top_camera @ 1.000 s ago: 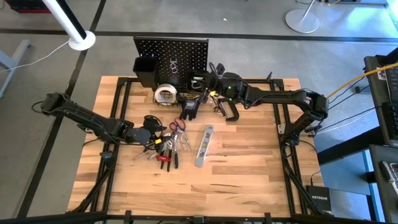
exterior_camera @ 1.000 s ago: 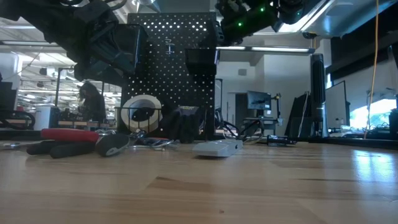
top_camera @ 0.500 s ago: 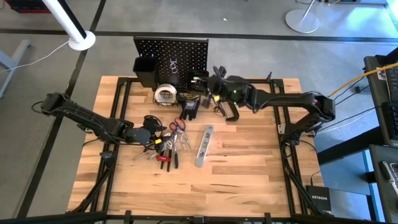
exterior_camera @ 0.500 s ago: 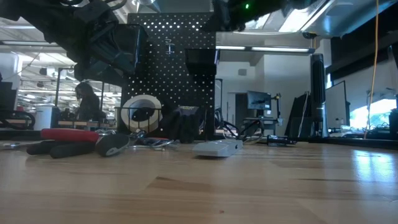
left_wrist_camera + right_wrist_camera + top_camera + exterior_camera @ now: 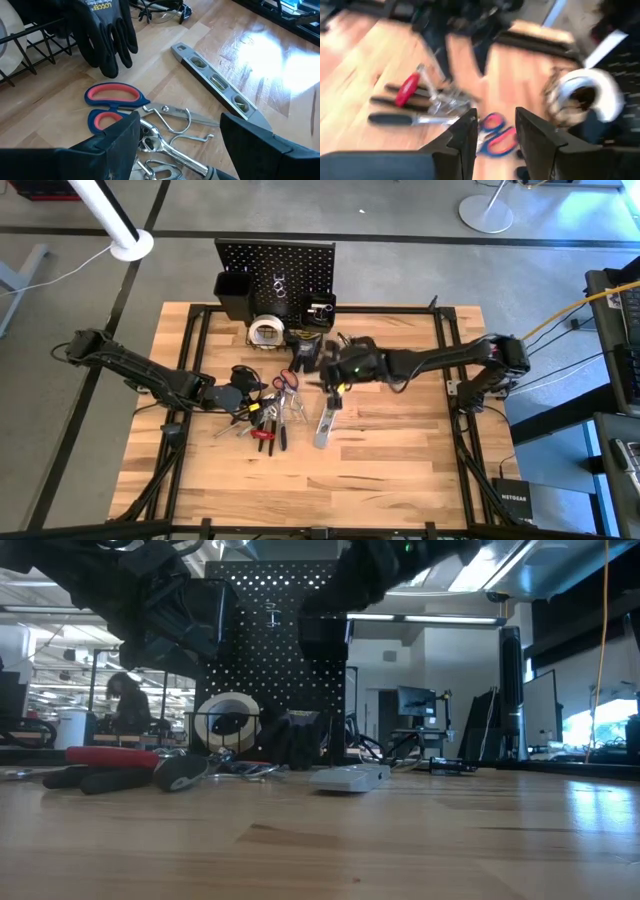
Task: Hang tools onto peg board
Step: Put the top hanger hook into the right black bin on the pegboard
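The black peg board [image 5: 275, 265] stands upright at the table's far edge, with a black bin [image 5: 235, 295] on it. A pale tape roll [image 5: 266, 332] sits in a wire basket at its foot, and black gloves [image 5: 107, 30] lie beside the basket. Scissors [image 5: 112, 100], a silver level bar [image 5: 215, 82] and black-handled pliers [image 5: 262, 432] lie flat on the wood. My left gripper [image 5: 180, 150] hovers open over the pile of small tools. My right gripper [image 5: 330, 380] hangs open above the level bar and scissors, with nothing between its fingers [image 5: 462, 140].
Silver hooks and dark-handled tools [image 5: 170, 145] lie tangled by the scissors. A second small black bin [image 5: 320, 310] sits up on the board's right side. Bare wood [image 5: 390, 470] stretches over the near and right parts of the table. A person [image 5: 120, 705] shows in the room behind.
My right gripper has swung away from the peg board toward the table's near edge and a little left. It has dropped lower and now hangs over the level bar and scissors.
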